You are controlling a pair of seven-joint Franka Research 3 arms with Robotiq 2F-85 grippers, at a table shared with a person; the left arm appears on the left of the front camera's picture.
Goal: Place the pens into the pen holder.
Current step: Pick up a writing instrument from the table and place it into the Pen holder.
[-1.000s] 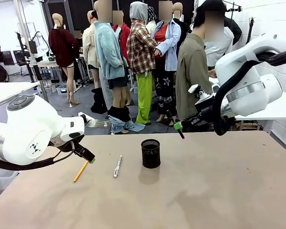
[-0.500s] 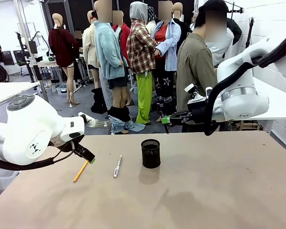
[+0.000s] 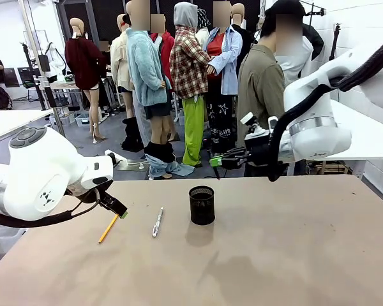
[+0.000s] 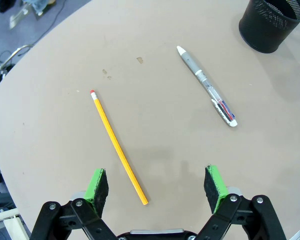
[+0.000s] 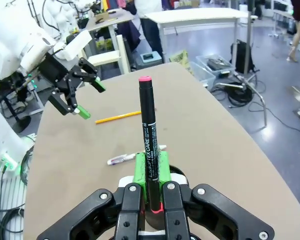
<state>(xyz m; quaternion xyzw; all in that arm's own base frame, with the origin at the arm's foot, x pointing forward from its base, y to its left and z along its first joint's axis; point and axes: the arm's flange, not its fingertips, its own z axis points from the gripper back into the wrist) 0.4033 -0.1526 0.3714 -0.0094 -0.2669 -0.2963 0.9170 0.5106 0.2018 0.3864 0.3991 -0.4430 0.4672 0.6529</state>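
Observation:
The black mesh pen holder (image 3: pixel 202 204) stands mid-table. Left of it lie a white-silver pen (image 3: pixel 157 222) and an orange-yellow pencil (image 3: pixel 108 228). My left gripper (image 3: pixel 115 207) hangs open just above the pencil; in the left wrist view its gripper (image 4: pixel 156 186) frames the pencil (image 4: pixel 117 147), with the white-silver pen (image 4: pixel 207 86) and the holder (image 4: pixel 272 22) farther off. My right gripper (image 3: pixel 216 162) hovers above and slightly behind the holder. In the right wrist view that gripper (image 5: pixel 149 167) is shut on a dark pen (image 5: pixel 148 120) with a pink end.
A person (image 3: pixel 262 89) stands at the far table edge behind my right arm. The right wrist view shows my left arm's gripper (image 5: pixel 72 85) over the pencil (image 5: pixel 117 117) and the rounded table edge (image 5: pixel 230 120). Bare tabletop spreads in front of and right of the holder.
My right arm has carried the dark pen leftward, from beyond the holder's right to above it, turning the pen. My left arm and the pens on the table have not moved.

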